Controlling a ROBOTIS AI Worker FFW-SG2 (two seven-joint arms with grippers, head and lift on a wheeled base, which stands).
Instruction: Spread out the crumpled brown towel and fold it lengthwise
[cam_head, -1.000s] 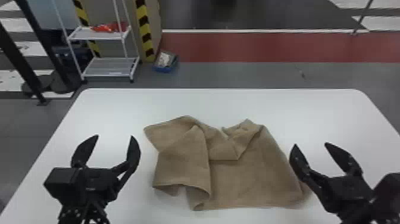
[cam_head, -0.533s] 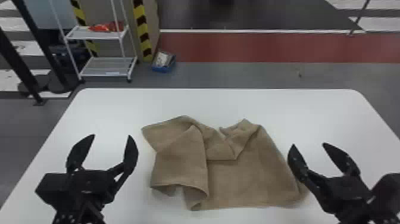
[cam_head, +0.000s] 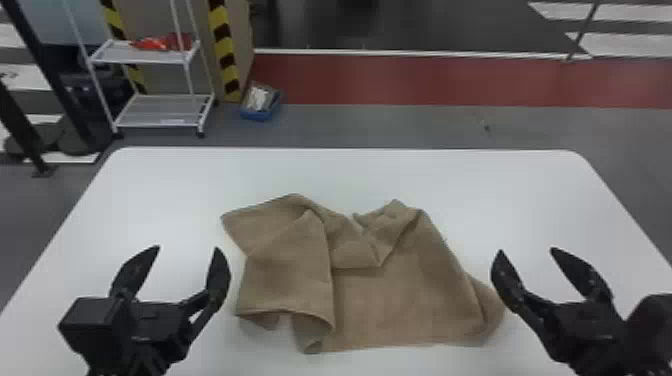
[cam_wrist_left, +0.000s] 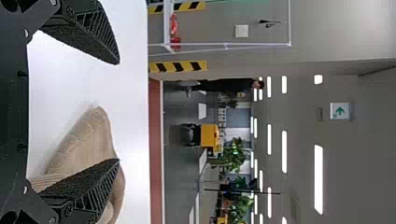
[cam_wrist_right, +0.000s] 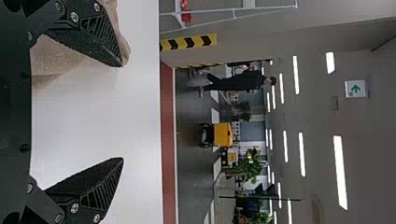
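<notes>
Brown towel (cam_head: 400, 305) lies between left pincer (cam_head: 188, 247) and right pincer (cam_head: 526, 250), both spread wide.

Towel (cam_head: 405, 305) partly hidden by folds

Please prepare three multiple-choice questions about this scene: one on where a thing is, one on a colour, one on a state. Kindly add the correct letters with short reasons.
1. Where does the brown towel lie?
A. On the floor
B. On the table
C. On a rack shelf

2. What colour is the small box on the floor beyond the table?
A. Blue
B. Yellow
C. Green

3. How are the left gripper and the right gripper?
A. Both shut on the towel
B. One open, one shut
C. Both open and empty

1: B, the towel rests on the white tabletop, partly folded over itself.
2: A, its sides are blue in the head view.
3: C, each pair of fingertips is wide apart with nothing held between.
</notes>
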